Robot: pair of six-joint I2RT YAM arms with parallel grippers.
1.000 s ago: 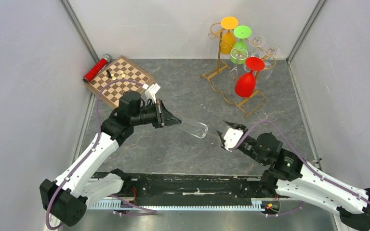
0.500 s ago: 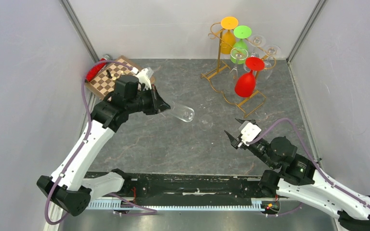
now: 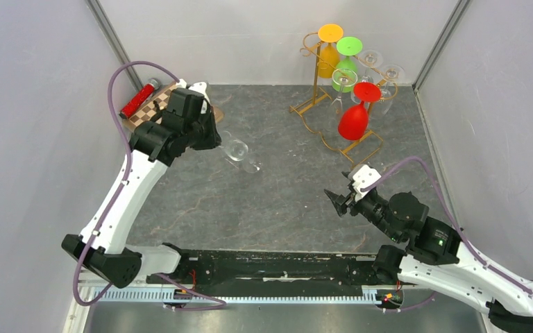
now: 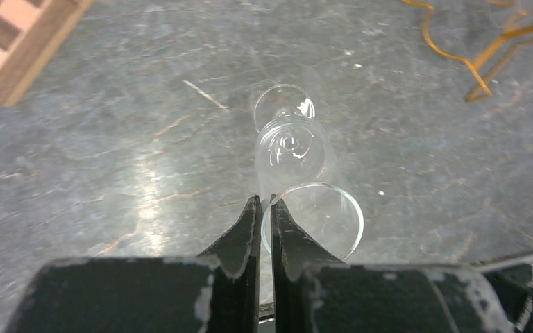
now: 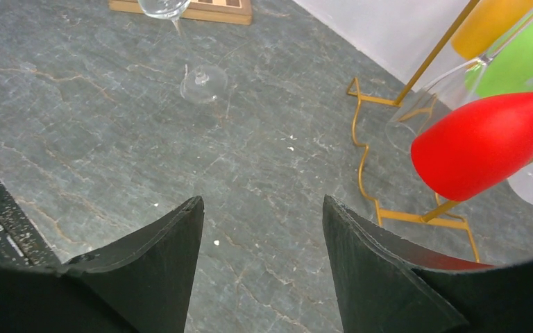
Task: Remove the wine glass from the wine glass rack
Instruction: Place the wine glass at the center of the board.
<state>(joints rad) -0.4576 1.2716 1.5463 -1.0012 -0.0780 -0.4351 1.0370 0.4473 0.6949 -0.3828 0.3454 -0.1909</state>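
1. Our left fingers (image 4: 248,225) are shut tight on the wine glass (image 4: 295,149). The thin rim of the cup part sits pinched between them.
2. The glass is off the wine glass rack (image 3: 317,82) and well apart from it. It hangs over the left side of the desk (image 3: 277,201), near the chessboard (image 3: 154,107).
3. We hold the glass tipped, with its open mouth up at our fingers and its round foot pointing down at the desk. We think this is so the foot can land first. We cannot tell if the foot touches the desk yet.
4. Our right fingers (image 5: 170,257) are spread wide with nothing between them. They hover high over the desk on the right, out of the way of the glass.
5. The glass is see-through, with a tall cup, a thin stem and a flat round foot. It looks smooth and easy to break, so we think a soft set-down is best.
6. The gold wire rack stands at the back right. A red glass (image 3: 353,121), a green glass (image 3: 347,66) and an orange glass (image 3: 329,55) hang on it upside down.
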